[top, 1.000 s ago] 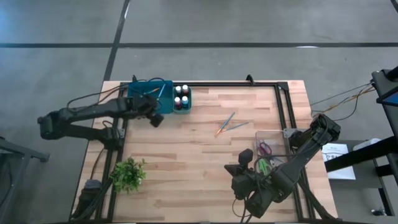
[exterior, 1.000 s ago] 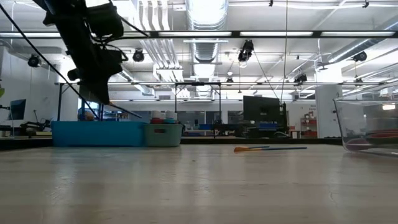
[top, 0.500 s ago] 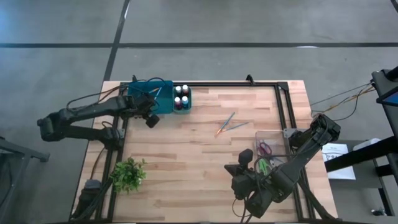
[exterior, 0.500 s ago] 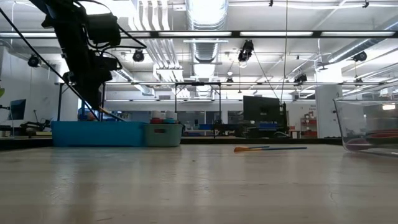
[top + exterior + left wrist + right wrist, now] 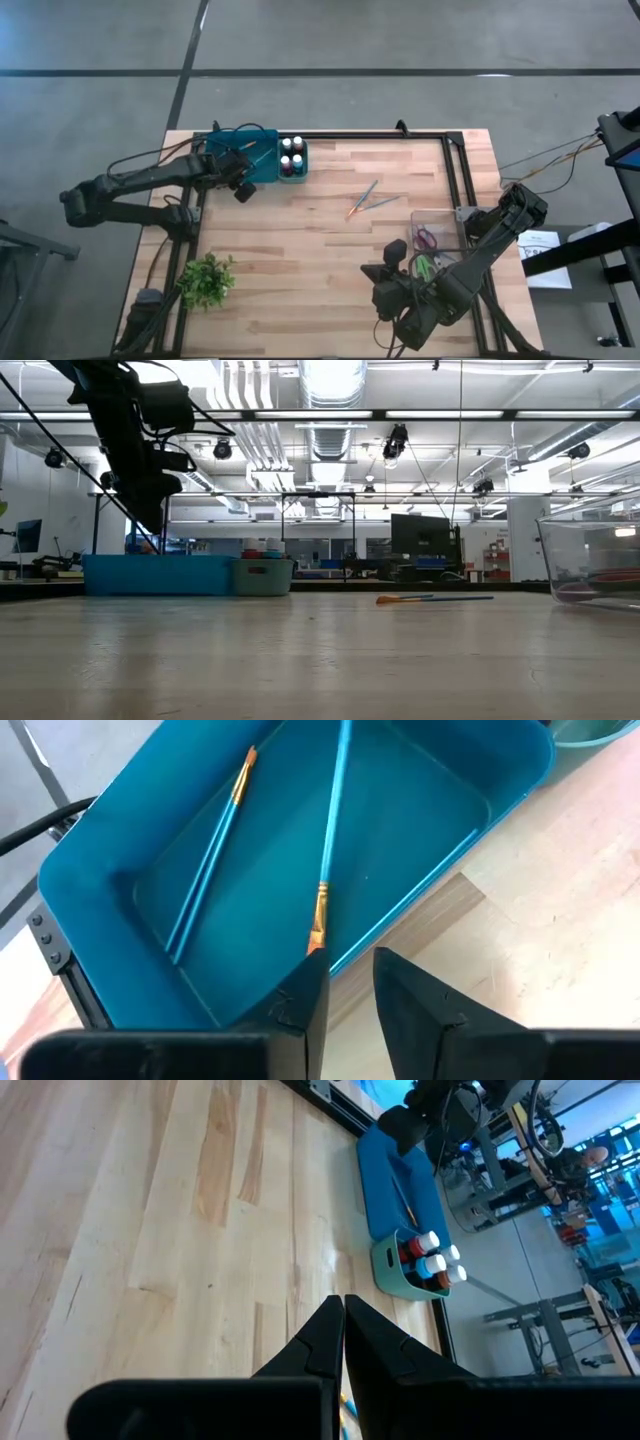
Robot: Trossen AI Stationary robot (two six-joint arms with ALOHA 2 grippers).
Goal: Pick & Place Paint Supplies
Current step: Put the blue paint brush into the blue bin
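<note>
The blue tray (image 5: 420, 810) at the table's far left holds two thin paintbrushes: one (image 5: 212, 860) lies along its floor, the other (image 5: 332, 830) lies aslant with its orange ferrule end (image 5: 319, 920) toward the tray's near wall. My left gripper (image 5: 350, 965) hovers open just above that near wall, with nothing between its fingers, and it also shows from overhead (image 5: 240, 188). Two more paintbrushes (image 5: 365, 198) lie crossed on the wood right of centre. My right gripper (image 5: 343, 1305) is shut and empty, up over the table's near right part (image 5: 395, 250).
A teal holder of paint bottles (image 5: 292, 158) adjoins the tray's right side. A clear bin with scissors (image 5: 435, 240) stands at the right edge, close to the right arm. A small green plant (image 5: 207, 280) sits near the near left corner. Black frame rails (image 5: 455, 170) border the table.
My left gripper has moved a little toward the table's left edge, over the blue tray's near wall. It has let go of the paintbrush that stuck out below it. The brush has dropped into the tray beside the other one.
</note>
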